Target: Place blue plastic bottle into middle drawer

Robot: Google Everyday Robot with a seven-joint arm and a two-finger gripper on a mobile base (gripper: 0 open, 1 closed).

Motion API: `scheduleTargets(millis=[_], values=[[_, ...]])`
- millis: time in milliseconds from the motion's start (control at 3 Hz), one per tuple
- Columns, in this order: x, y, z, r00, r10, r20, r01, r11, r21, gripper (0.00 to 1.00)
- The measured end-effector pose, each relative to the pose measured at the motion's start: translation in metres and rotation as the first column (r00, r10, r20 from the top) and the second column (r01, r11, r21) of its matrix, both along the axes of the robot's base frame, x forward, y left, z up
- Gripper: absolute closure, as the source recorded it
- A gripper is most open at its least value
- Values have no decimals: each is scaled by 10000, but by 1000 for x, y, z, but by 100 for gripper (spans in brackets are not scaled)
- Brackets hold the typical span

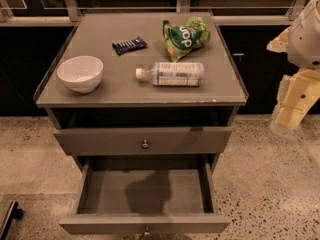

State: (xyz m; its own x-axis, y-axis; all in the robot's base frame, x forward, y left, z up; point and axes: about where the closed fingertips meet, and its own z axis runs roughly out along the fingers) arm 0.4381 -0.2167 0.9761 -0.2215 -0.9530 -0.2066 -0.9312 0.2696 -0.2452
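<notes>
Now clear blue-labelled plastic bottle (pixel 172 74) lies flat on grey table (pixel 125 91), long axis left-right, cap pointing away from cream claw (pixel 292 109) at right edge; claw open.

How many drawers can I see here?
2: one shut drawer under the cabinet top, the middle drawer pulled open below it. The gripper hangs at the far right.

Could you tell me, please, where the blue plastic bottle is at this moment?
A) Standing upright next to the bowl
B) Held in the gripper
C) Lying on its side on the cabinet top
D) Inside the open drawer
C: the blue plastic bottle lies on its side on the cabinet top, its cap pointing toward the white bowl. The middle drawer is open below, and the gripper hangs off to the cabinet's right, apart from the bottle.
</notes>
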Motion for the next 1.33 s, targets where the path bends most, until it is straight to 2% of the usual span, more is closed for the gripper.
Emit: scheduleTargets(millis=[667, 1000, 1333], values=[[7, -2, -1, 10000, -55, 75, 54, 9998, 212, 0], [39, -6, -9, 9988, -323, 374, 270, 9908, 1326, 0], [86, -1, -15, 9959, -726, 545, 552, 9612, 2703, 0]])
